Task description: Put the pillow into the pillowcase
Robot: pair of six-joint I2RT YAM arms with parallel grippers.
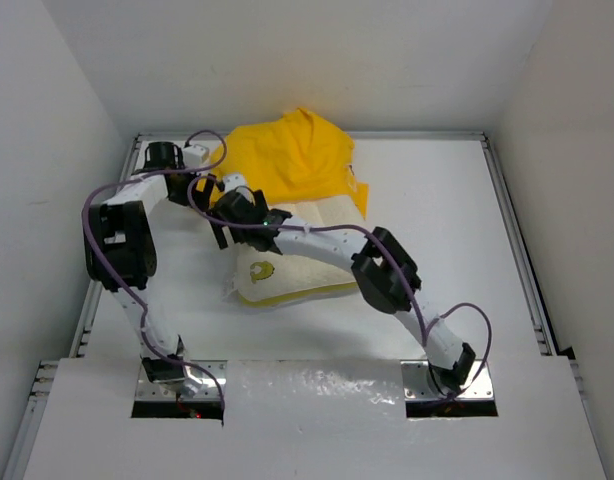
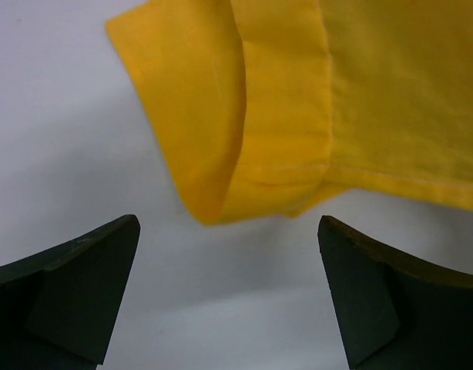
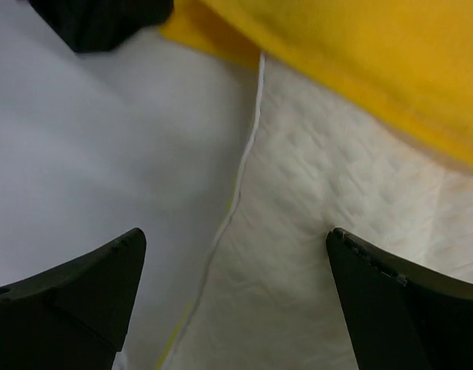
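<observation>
The yellow pillowcase (image 1: pixel 292 155) lies bunched at the back of the table, draped over the far end of the cream quilted pillow (image 1: pixel 297 262). My left gripper (image 1: pixel 209 162) stands open at the case's left corner. In the left wrist view that folded yellow corner (image 2: pixel 221 154) lies just ahead of the gripper (image 2: pixel 229 235), with only bare table between the fingers (image 2: pixel 90 277). My right gripper (image 1: pixel 230 195) is open over the pillow's left edge. The right wrist view shows this gripper (image 3: pixel 236 243) straddling the pillow's seam (image 3: pixel 244 177), with the pillowcase (image 3: pixel 360 54) beyond it.
White walls close in the table (image 1: pixel 437 220) on three sides, and metal rails (image 1: pixel 517 250) run along its left and right edges. The two grippers are close together at the back left. Part of the left arm shows as a black shape (image 3: pixel 98 23) in the right wrist view.
</observation>
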